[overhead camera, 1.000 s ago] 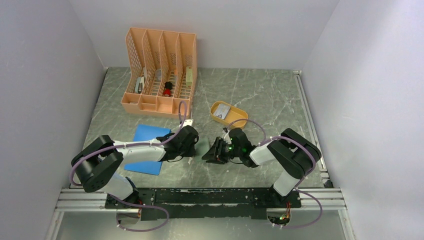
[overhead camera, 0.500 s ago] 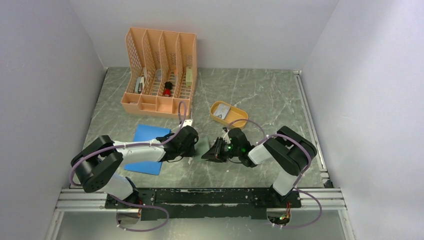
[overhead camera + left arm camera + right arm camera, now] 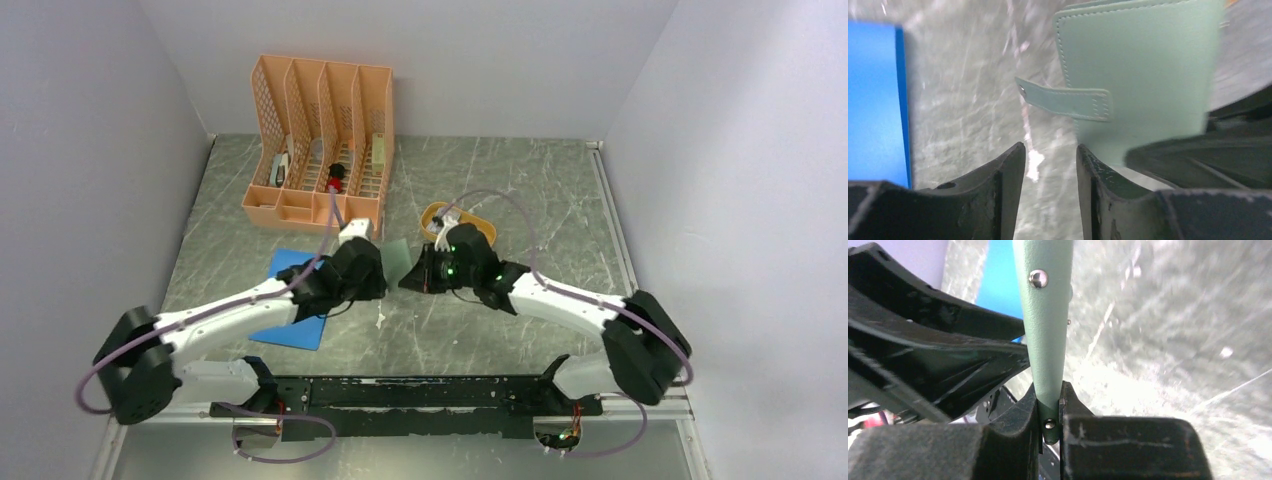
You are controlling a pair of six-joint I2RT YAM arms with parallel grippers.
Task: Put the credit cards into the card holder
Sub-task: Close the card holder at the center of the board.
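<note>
The left arm (image 3: 230, 308) and right arm (image 3: 570, 300) are white links with chunky black joints, and thin purple cables (image 3: 490, 193) loop off both. Little green lights (image 3: 452, 270) glow on the right wrist. The left tool (image 3: 1050, 150) has matte black fingers, pretty scuffed.

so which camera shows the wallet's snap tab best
The left wrist view: the snap tab sticks out past the card holder's edge, with its stitching and stud clear. The right wrist view sees the holder edge-on, clamped in the right pincer, with just two studs showing. The top view gives only a small green sliver.
</note>
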